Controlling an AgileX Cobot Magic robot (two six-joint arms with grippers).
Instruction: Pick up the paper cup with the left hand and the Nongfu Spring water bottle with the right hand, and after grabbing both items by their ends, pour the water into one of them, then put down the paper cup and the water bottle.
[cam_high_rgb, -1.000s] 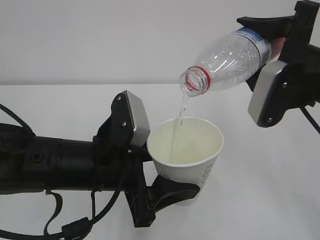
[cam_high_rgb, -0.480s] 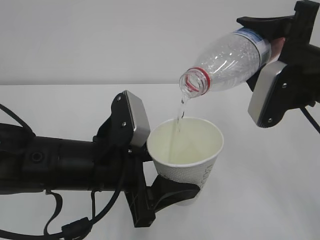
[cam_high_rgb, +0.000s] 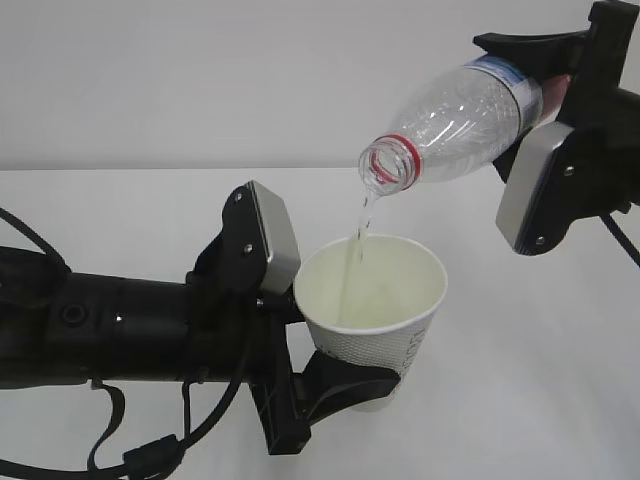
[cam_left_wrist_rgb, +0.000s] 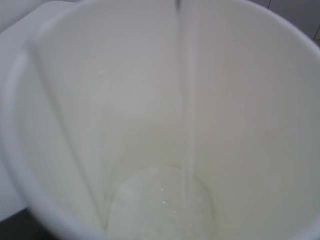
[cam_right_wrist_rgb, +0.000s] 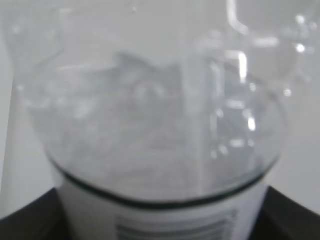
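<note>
Nothing is seen to have shifted since the earlier frames: both arms, the cup and the bottle are held in the same places, and the pouring goes on unchanged.

On the left, the left hand (cam_high_rgb: 150, 330) is stretched level above the white desk (cam_high_rgb: 120, 210), its claw (cam_high_rgb: 335, 385) clenched around the lower part of the paper cup (cam_high_rgb: 375, 320), which is kept upright and raised off the desk. From the left wrist view, the cup (cam_left_wrist_rgb: 65, 125) is seen from above, with a shallow pool of water (cam_left_wrist_rgb: 160, 205) at its bottom and a thin stream falling into it.

Above the cup's rim, the water (cam_high_rgb: 358, 235) is seen running down from the open mouth of the Nongfu Spring water bottle (cam_high_rgb: 455, 120), which is tilted neck-down toward the left.

On the right, the bottle's base end is gripped by the claw (cam_high_rgb: 545, 75) of the right hand (cam_high_rgb: 590, 150). In the right wrist view the bottle (cam_right_wrist_rgb: 160, 125) fills the frame, blurred.
</note>
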